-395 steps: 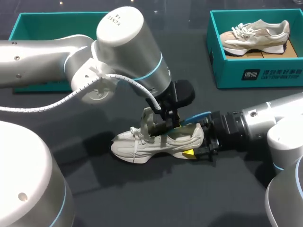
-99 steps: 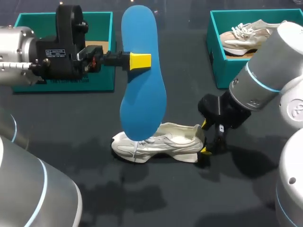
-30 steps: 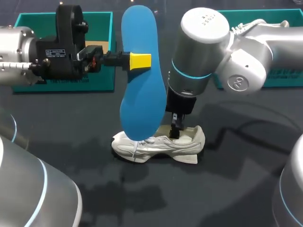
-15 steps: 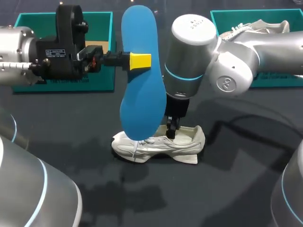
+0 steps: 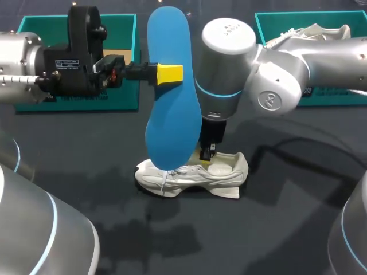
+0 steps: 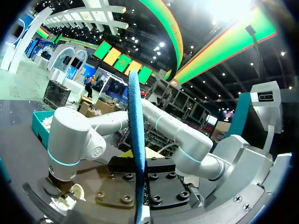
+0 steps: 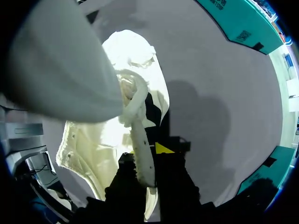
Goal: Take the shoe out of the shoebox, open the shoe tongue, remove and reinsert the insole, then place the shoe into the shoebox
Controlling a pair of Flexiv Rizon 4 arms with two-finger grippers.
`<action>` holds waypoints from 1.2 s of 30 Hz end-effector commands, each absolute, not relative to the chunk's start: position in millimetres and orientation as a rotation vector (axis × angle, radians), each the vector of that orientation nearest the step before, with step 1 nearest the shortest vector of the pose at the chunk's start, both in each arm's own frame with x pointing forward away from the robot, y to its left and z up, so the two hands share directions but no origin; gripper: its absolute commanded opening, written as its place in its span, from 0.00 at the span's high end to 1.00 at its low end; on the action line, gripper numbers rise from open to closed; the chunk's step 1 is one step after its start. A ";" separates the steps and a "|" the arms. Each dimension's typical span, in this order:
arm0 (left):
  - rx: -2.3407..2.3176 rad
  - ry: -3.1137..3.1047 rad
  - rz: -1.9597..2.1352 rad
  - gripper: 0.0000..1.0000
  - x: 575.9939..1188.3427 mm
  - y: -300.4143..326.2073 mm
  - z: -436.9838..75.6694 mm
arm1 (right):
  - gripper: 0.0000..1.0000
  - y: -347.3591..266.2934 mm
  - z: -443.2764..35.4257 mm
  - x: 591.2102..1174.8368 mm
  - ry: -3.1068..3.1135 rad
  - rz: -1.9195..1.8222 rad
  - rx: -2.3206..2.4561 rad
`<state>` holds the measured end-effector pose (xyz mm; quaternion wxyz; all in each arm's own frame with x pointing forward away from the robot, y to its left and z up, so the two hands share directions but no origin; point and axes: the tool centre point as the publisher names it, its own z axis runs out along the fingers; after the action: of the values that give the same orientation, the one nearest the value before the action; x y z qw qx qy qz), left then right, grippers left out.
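Clamps the blue insole (image 5: 172, 114) by its edge in the left claw (image 5: 170, 74), upright in the air, low end near the laces of the shoe (image 5: 189, 175). Pinches what looks like the tongue (image 7: 141, 154) in the right claw (image 5: 206, 153), closed on it from above. Finds the shoe on its sole mid-tabletop (image 5: 275, 229). Expect light, bendy foam: best held near the heel and fed toe first. Expect a soft upper, so hold the tongue back. Leaves open room at 6 and 3 o'clock; mind the shoebox (image 5: 40, 28) wall at 10 o'clock.
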<state>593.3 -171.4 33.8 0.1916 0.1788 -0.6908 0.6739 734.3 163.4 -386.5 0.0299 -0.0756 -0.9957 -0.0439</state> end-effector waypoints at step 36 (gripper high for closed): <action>0.502 -1.939 1.893 1.00 593.6 -173.0 33.3 | 1.00 150.4 -341.1 704.5 -2.411 -0.305 -1.800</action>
<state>593.3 -171.4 33.8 0.1916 0.1788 -0.6908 0.6739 708.9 151.4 -343.8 0.0598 -0.4589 -0.8814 -0.0950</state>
